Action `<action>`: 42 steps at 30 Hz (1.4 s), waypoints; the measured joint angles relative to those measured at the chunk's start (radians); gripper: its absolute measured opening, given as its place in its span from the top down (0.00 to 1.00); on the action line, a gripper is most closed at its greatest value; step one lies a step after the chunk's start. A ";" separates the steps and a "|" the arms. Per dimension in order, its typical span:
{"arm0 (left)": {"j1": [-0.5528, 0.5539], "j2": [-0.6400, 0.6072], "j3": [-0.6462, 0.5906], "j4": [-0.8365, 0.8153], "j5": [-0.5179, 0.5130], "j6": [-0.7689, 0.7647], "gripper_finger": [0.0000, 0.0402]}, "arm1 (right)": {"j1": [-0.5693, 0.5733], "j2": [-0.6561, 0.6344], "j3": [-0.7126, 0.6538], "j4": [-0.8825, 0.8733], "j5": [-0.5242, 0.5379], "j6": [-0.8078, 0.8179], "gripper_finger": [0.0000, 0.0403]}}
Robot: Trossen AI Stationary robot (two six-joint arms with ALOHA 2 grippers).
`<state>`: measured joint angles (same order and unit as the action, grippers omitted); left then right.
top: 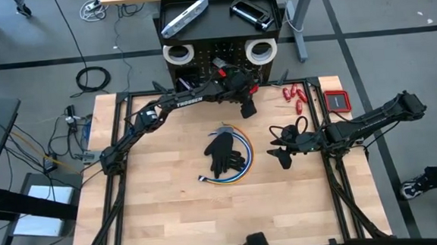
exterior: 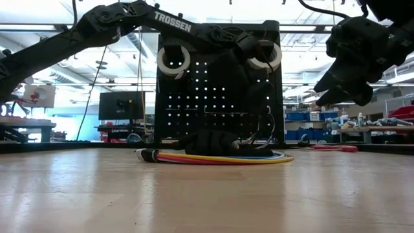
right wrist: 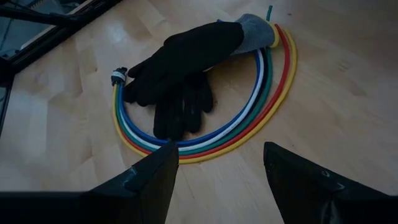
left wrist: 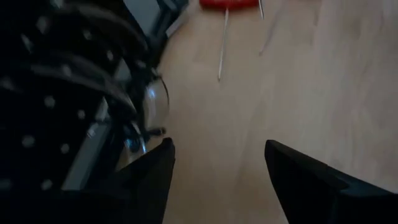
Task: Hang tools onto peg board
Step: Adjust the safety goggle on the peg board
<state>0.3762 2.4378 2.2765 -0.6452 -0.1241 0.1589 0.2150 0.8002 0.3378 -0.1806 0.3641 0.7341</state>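
Peg board (top: 221, 61), black, upright, standing at the far edge of the tabletop (top: 170, 209) near its middle; a shallow tray top carries a silver-grey flat bar (top: 185, 17) on one side and a black clamp (top: 251, 12) on the other. Two white tape rolls (top: 177, 53) hang on the perforated face, one toward each upper corner (the second (top: 260, 51) partly behind the left arm in the low view). Left pincer (top: 248, 108), fingers spread and holding nothing, sits at the foot of the peg board just in front of its face, toward the side under the second roll; its wrist view shows the dotted panel close beside one finger and bare wood between the two. Small red-handled tools (top: 293, 95) lie flat near the far right corner of the tabletop, beside a red-and-black flat case (top: 336, 100), a short way to the right of the left pincer and apart from it. Right pincer (top: 283, 158), fingers spread and empty, hangs above the tabletop right of centre. A black glove (right wrist: 180, 68) lies at the centre of the tabletop across a coil of coloured cables (right wrist: 273, 99), just to the left of the right pincer and not touching it.
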 joint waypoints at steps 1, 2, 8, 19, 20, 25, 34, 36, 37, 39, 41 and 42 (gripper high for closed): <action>-0.001 0.000 0.000 0.021 -0.012 0.007 0.37 | 0.000 0.000 0.000 0.000 0.000 0.000 0.39; -0.002 0.000 0.000 0.042 -0.019 0.011 0.38 | 0.000 0.000 0.000 0.000 0.000 0.000 0.39; 0.019 0.004 -0.013 0.157 -0.066 0.006 0.44 | 0.000 0.000 0.000 -0.002 0.000 0.000 0.39; 0.042 0.008 -0.029 0.323 -0.150 0.032 0.47 | 0.000 0.000 0.000 -0.005 0.000 0.000 0.39; 0.043 0.008 -0.029 0.335 -0.159 0.035 0.47 | 0.000 0.000 0.000 -0.005 0.000 0.000 0.39; 0.046 0.007 -0.025 0.371 -0.206 0.052 0.47 | 0.000 0.000 0.000 -0.005 0.000 0.000 0.39; 0.034 0.004 -0.024 0.369 -0.200 0.021 0.47 | 0.000 0.000 0.000 -0.005 0.000 0.000 0.39; 0.032 0.004 -0.024 0.369 -0.196 0.012 0.47 | 0.000 0.000 0.000 -0.005 0.000 -0.001 0.39; 0.031 0.004 -0.024 0.367 -0.196 0.007 0.47 | 0.000 0.000 0.000 -0.005 0.000 -0.001 0.39; 0.028 0.003 -0.024 0.365 -0.196 -0.008 0.47 | 0.000 0.000 0.000 -0.005 0.000 -0.001 0.39; 0.026 0.003 -0.024 0.357 -0.196 -0.013 0.47 | 0.000 0.000 0.000 -0.005 0.000 -0.002 0.39; 0.025 0.002 -0.024 0.353 -0.196 -0.017 0.47 | 0.000 0.000 0.000 -0.005 0.000 -0.003 0.39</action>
<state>0.4008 2.4401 2.2528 -0.2920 -0.3199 0.1424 0.2152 0.8005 0.3378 -0.1859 0.3641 0.7316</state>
